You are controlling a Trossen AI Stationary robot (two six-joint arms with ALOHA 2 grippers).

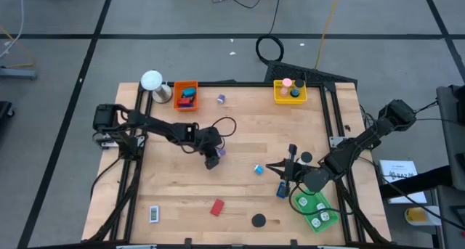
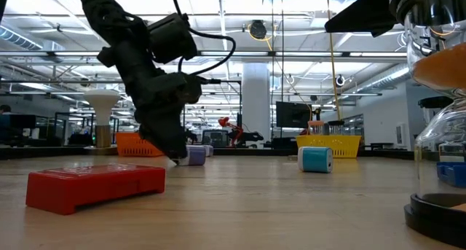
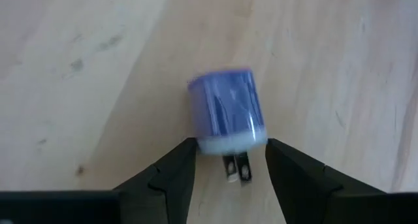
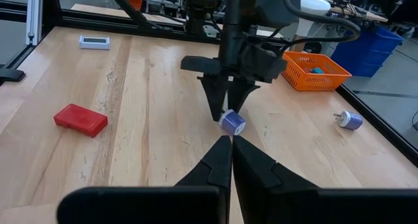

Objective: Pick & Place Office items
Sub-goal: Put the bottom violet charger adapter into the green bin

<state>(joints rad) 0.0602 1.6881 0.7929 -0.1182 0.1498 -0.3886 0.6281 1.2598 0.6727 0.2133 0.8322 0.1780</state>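
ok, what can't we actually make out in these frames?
- High view: the left gripper covers the purple plug adapter, so contact is hidden.
- Left wrist view: the adapter is blurred; whether the open fingers touch it is unclear.
- Low view: the black disc is cut off by the right edge.
- High view: the green tray contents are too small to name.

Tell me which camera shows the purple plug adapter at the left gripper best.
The left wrist view: the purple adapter is large in the frame, prongs visible between the open left gripper fingers. The right wrist view shows it small under that gripper; the high view, a speck; the low view, small beside the gripper tip.
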